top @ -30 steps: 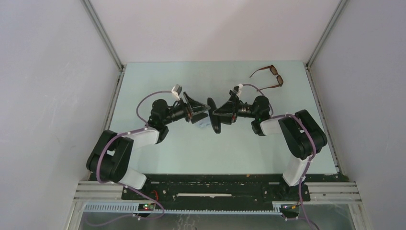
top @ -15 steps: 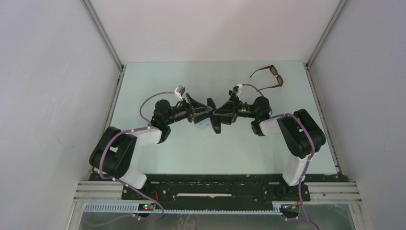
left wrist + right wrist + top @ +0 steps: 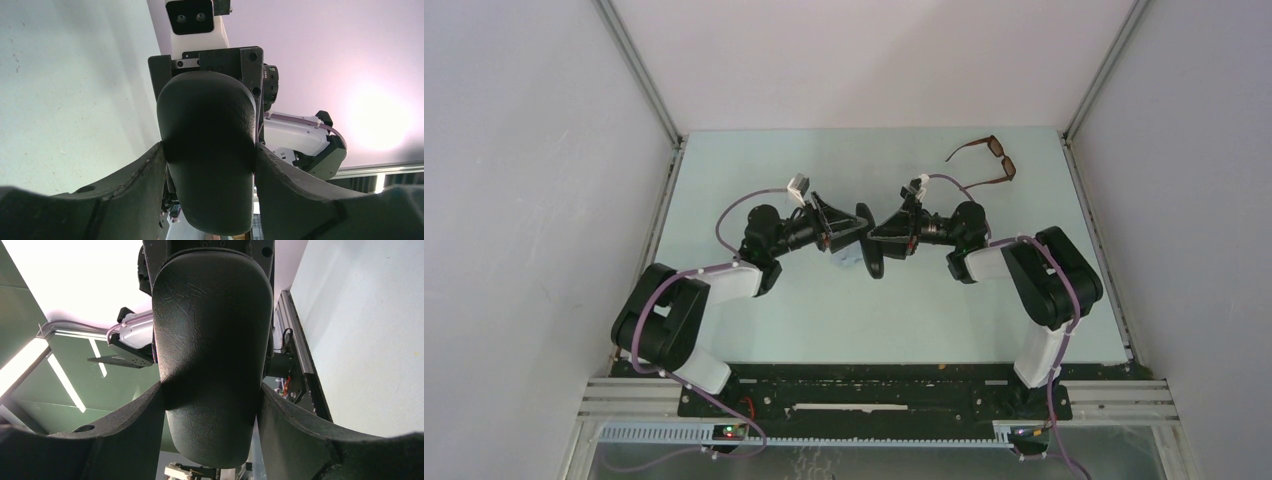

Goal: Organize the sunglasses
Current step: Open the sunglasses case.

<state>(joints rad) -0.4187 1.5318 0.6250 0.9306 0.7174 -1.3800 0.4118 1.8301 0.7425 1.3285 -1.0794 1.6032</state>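
Sunglasses: I see the brown-framed sunglasses [image 3: 986, 160] with dark rectangular lenses lying at the far right corner of the pale green table [image 3: 824, 320]. Their temple arms are unfolded, and they are well apart from both arms.
Case: the oblong black textured case [image 3: 869, 240] is turned on edge over mid-table, between my two grippers. It does not touch the surface.
Left gripper: my left gripper [image 3: 854, 233] faces the case from the left. Its fingers [image 3: 135, 180] are part-way apart, pressed against both sides of the case's middle.
Right gripper: my right gripper [image 3: 882, 233] faces it from the right. Its fingers [image 3: 300, 430] are part-way apart, clamped on both flanks of the case's middle.
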